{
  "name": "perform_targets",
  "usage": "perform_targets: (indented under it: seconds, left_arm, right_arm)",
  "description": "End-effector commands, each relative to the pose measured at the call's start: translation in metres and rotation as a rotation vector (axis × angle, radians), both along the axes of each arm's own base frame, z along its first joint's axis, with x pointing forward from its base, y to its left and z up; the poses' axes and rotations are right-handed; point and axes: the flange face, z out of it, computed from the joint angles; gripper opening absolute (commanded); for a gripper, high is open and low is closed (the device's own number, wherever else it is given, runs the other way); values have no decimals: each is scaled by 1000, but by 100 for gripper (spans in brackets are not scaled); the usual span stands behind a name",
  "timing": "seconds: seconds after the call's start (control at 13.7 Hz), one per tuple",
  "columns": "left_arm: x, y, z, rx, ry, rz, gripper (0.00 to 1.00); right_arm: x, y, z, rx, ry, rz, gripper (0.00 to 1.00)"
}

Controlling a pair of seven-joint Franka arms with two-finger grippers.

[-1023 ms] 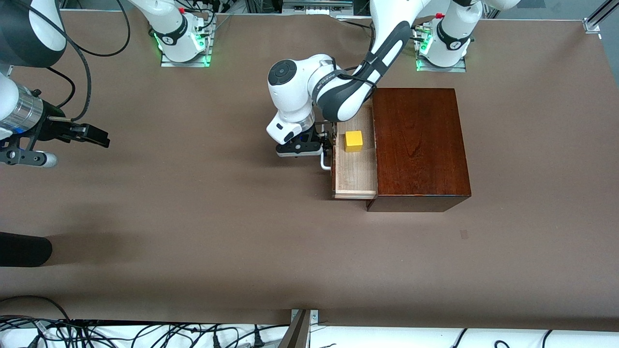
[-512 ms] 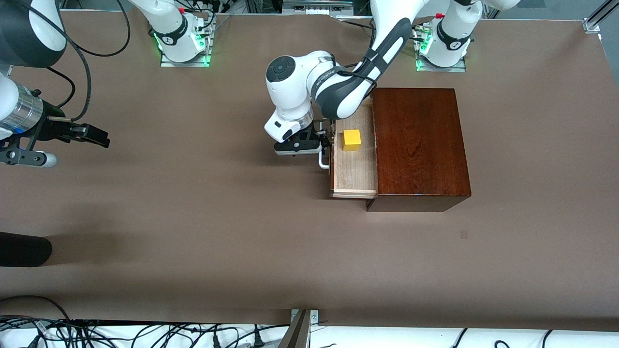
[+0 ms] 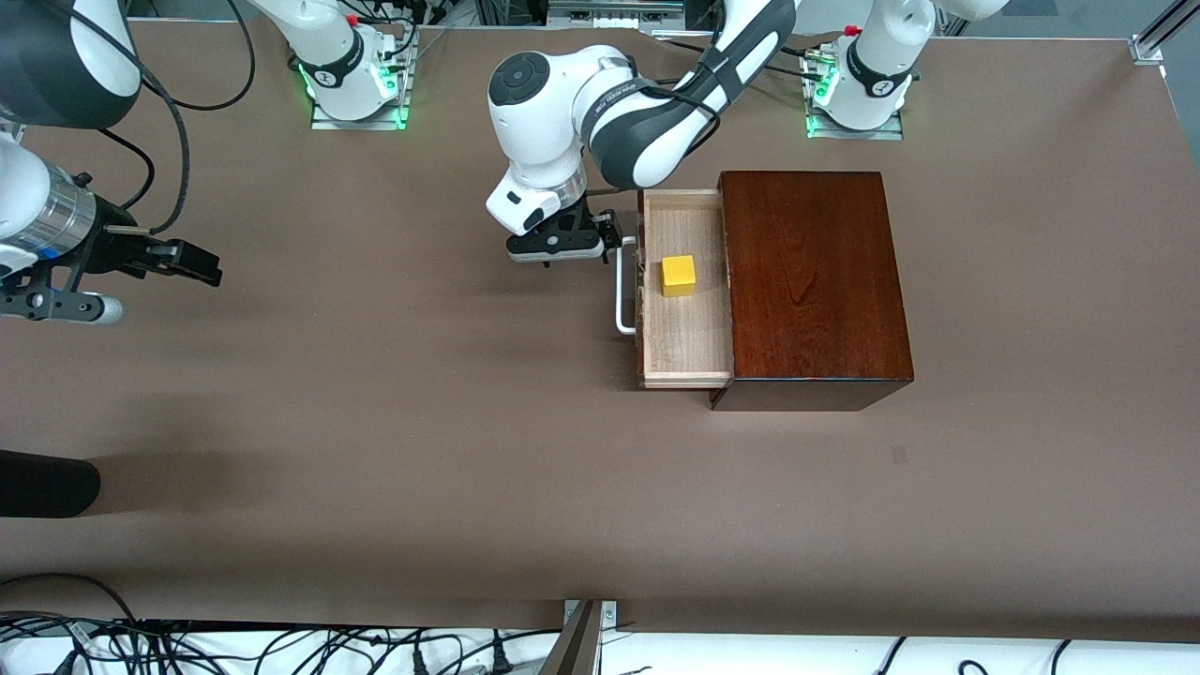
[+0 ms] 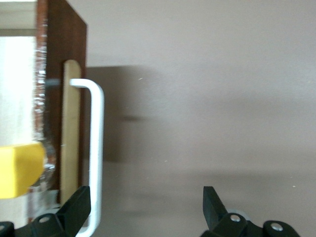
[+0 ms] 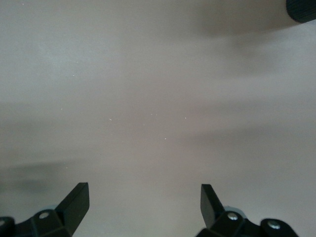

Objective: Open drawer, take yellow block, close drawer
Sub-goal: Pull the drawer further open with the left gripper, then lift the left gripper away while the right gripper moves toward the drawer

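Brown desk (image 3: 375, 422) carries dark wood box (image 3: 811, 281) twd left arm's end. Drawer (image 3: 682, 337) pulled out of it, white handle (image 3: 622, 295) free. Yellow block (image 3: 679, 276) sits in drawer. Left tool (image 3: 600, 246) just off handle, jaws wide, empty. Right tool (image 3: 192, 264) waits over bare desk, jaws wide, empty.

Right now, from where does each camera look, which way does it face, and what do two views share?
Front view: high, across the table, facing both arms; box and open drawer with block.
Left wrist view: on the left arm, facing down; its open tool, handle, block.
Right wrist view: on the right arm, over bare table; its open tool.
Front and left wrist views share handle and block.
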Motion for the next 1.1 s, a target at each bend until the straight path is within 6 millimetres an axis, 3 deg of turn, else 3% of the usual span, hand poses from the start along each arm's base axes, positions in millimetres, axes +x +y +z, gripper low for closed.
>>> perform_targets:
  seconds: [0.0,0.22,0.37,0.51,0.88,1.02]
  left_arm:
    - [1,18,51,-9,22,35,100]
    - [13,58,102,-18,23,88,100]
    - [28,94,135,-65,47,156,100]
    - [40,132,161,-70,77,113,100]
    - [69,243,210,-69,137,18,100]
    - [83,287,222,-69,153,0,100]
  right_arm:
    - [3,5,2,5,-7,-1,100]
    - [0,44,1,13,-6,68,100]
    - [-2,86,-4,69,-10,109,100]
    - [-4,122,-12,71,-17,167,100]
    - [-14,186,-18,113,-42,258,100]
    - [-20,222,-22,164,-57,290,100]
